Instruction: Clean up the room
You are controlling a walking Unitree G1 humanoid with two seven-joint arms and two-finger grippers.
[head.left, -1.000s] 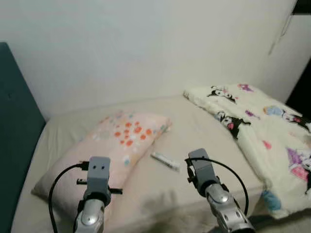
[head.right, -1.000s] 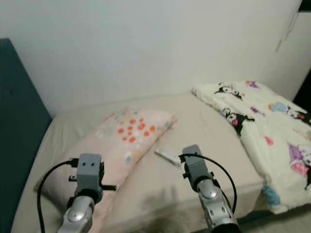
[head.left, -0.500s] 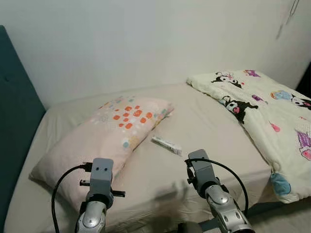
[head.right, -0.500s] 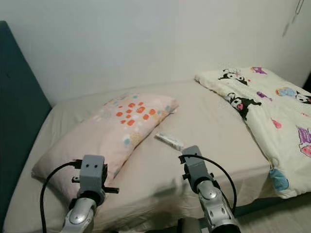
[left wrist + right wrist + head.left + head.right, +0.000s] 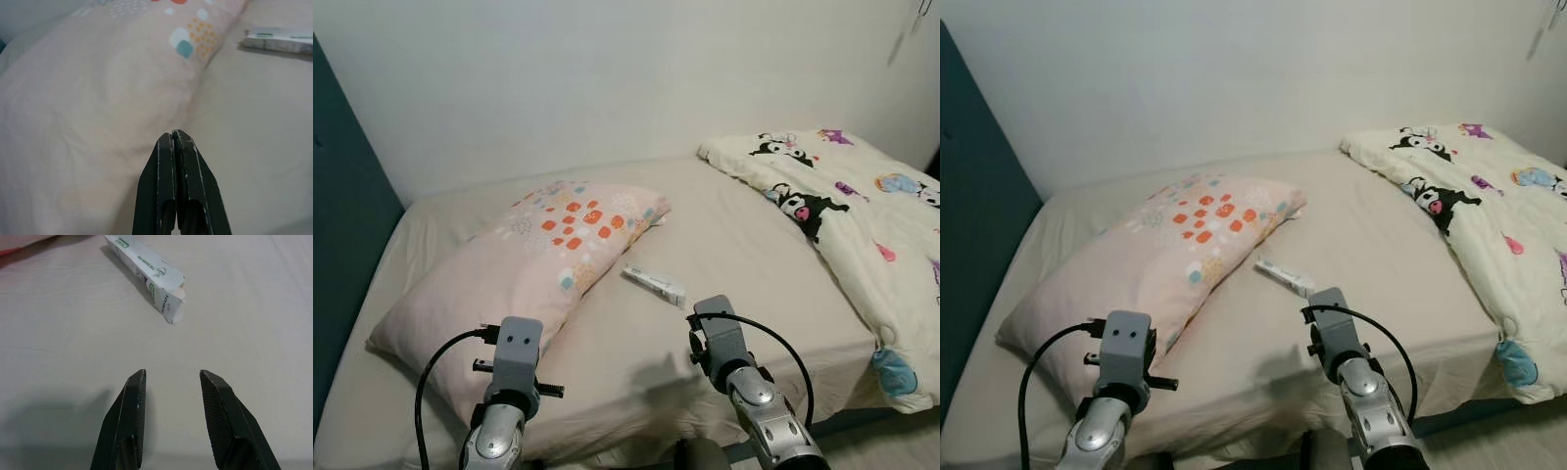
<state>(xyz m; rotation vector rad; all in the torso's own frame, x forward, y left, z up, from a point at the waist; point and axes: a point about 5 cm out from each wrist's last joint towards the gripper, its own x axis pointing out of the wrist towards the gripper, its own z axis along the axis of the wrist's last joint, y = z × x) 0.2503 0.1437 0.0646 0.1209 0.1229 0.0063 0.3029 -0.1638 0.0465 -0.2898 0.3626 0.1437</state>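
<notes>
Right wrist view: the right tool hovers over the bed sheet with its two fingers spread apart, grasping nothing; the small box lies just ahead of the tips, not touched.
Left wrist view: the left tool has its fingers pressed together, empty, poised above the near edge of the pillow.
Change: over the last second the whole head view has slid and sharpened, with the bed sitting higher and fuller in frame, so the camera has moved closer; box, pillow and blanket keep their places on the bed.
Meaning: the robot seems to be lining up on the box as the stray item to clear; the pick-up is not yet begun.
Bed: the box rests on the sheet between the pillow and the cartoon-print blanket, just beside the pillow's edge.
Far: a plain pale wall.
Writing: the box carries green print and a small logo, too small to read; no brand can be made out.
</notes>
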